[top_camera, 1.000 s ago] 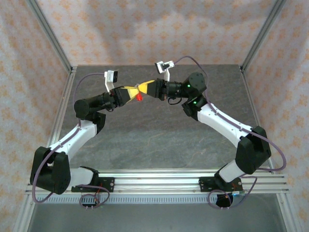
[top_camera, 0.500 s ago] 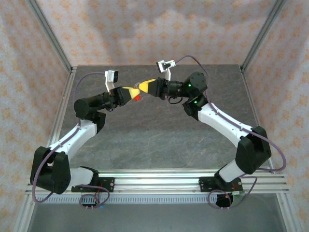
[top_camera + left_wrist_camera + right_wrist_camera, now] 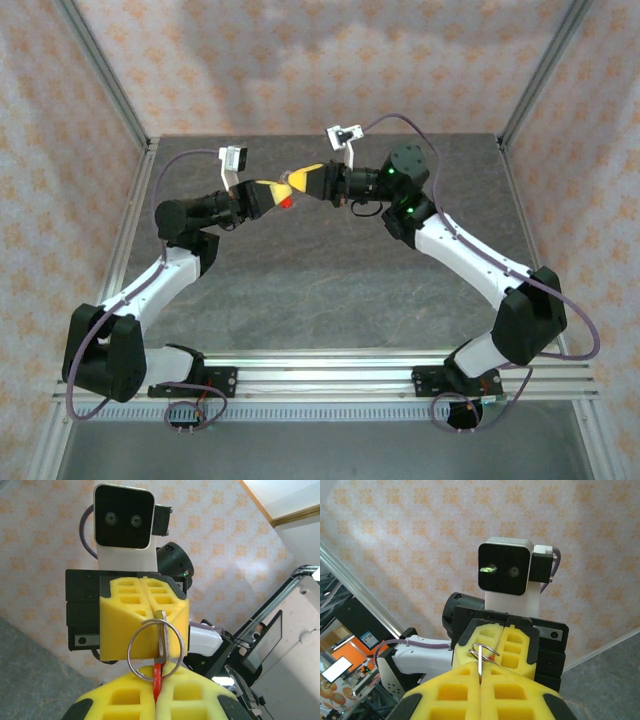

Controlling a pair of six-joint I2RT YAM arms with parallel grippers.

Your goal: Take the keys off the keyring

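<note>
While left pincer clamps red keyring tag, right pincer clamps silvery key; silver ring links both.

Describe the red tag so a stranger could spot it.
Above the table, the left tool and right tool meet tip to tip. Pinched in the left one, the red tag joins a silver wire ring: the only red thing beside yellow foam and the silvery key.

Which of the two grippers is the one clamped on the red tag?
The left gripper: the red tag is pinched in it, while the right gripper is shut on the silvery key instead.
</note>
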